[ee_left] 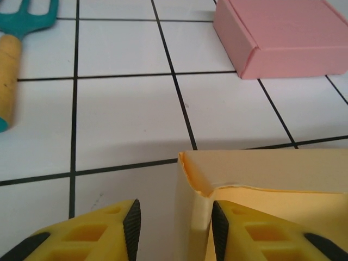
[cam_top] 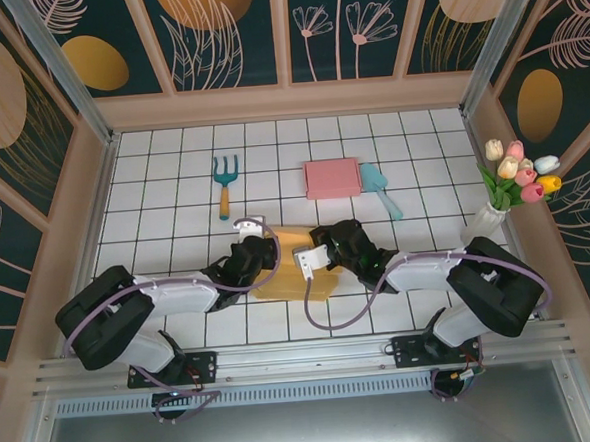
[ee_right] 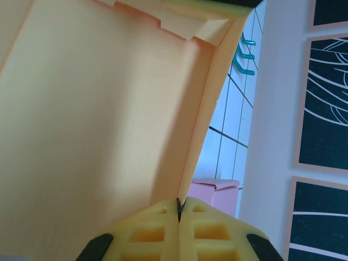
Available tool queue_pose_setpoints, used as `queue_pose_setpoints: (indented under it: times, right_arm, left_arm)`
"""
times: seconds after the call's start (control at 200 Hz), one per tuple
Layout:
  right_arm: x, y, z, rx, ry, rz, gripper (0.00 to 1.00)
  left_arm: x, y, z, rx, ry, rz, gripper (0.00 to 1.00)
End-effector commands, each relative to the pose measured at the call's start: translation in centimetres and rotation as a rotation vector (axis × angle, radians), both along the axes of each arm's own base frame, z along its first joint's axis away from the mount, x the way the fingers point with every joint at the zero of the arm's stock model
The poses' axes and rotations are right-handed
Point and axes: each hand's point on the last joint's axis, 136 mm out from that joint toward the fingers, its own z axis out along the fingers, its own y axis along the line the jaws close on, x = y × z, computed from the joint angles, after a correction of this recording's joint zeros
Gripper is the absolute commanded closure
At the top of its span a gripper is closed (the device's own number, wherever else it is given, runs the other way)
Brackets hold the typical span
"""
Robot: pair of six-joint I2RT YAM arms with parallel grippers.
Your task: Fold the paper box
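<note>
The yellow paper box (cam_top: 284, 279) lies partly folded on the white tiled table between my two grippers. My left gripper (cam_top: 251, 250) sits at its left side. In the left wrist view the left gripper (ee_left: 175, 228) stands open astride a raised corner of the box (ee_left: 261, 174); the folded corner flap rests against the right pad (ee_left: 218, 231), with a gap to the left pad. My right gripper (cam_top: 324, 245) is at the box's right side. In the right wrist view the right gripper (ee_right: 179, 205) is shut on the thin edge of an upright box wall (ee_right: 98, 109).
A folded pink box (cam_top: 331, 178) lies behind the yellow one, with a teal scoop (cam_top: 381, 188) to its right. A teal rake with a wooden handle (cam_top: 225, 183) lies at the back left. A white vase of tulips (cam_top: 504, 193) stands at the right wall.
</note>
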Motion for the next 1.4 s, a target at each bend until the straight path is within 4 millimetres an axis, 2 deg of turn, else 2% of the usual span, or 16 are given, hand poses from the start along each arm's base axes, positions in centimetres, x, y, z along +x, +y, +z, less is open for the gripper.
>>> queue_pose_setpoints:
  times: [0.0,0.085,0.18,0.275,0.38,0.686,0.831,0.961,1.096,1.281,1.391]
  right_arm:
    - [-2.1,-1.1,-3.4,-0.090,0.064,0.036,1.00]
    - [-2.3,-0.9,-3.1,-0.081,0.047,0.040,1.00]
    - [-2.5,-0.4,-2.5,-0.067,0.024,0.043,1.00]
    - [-2.5,-0.2,-1.9,-0.043,-0.001,0.026,1.00]
    - [-2.3,-0.1,-1.2,-0.010,-0.031,0.002,1.00]
    - [-2.9,1.2,1.0,0.111,0.023,-0.007,1.00]
    - [-2.2,0.9,1.5,0.090,-0.037,-0.065,1.00]
    - [-1.5,0.7,1.8,0.090,-0.072,-0.114,1.00]
    - [-1.3,0.8,2.3,0.105,-0.087,-0.145,1.00]
    - [-1.7,0.6,2.2,0.111,-0.078,-0.140,1.00]
    - [-2.3,0.4,2.0,0.128,-0.065,-0.121,1.00]
  left_arm:
    - [0.9,-0.6,-0.2,0.015,-0.006,0.001,0.70]
    - [1.3,0.0,-1.2,0.071,0.006,0.034,0.86]
    - [1.7,2.0,-2.4,0.173,0.000,0.123,1.00]
    - [1.8,4.3,-2.7,0.259,-0.031,0.221,1.00]
    - [1.5,5.6,-1.9,0.276,-0.073,0.264,1.00]
    - [0.5,5.1,1.5,0.160,-0.179,0.174,1.00]
    - [-0.4,3.6,2.5,0.074,-0.165,0.082,0.80]
    - [-1.4,2.0,3.5,-0.008,-0.152,-0.013,0.66]
    - [-2.4,1.8,4.0,-0.031,-0.150,-0.067,0.62]
    - [-2.9,3.6,2.5,0.028,-0.139,-0.031,0.53]
    - [-2.9,3.1,1.2,0.021,-0.111,-0.070,0.46]
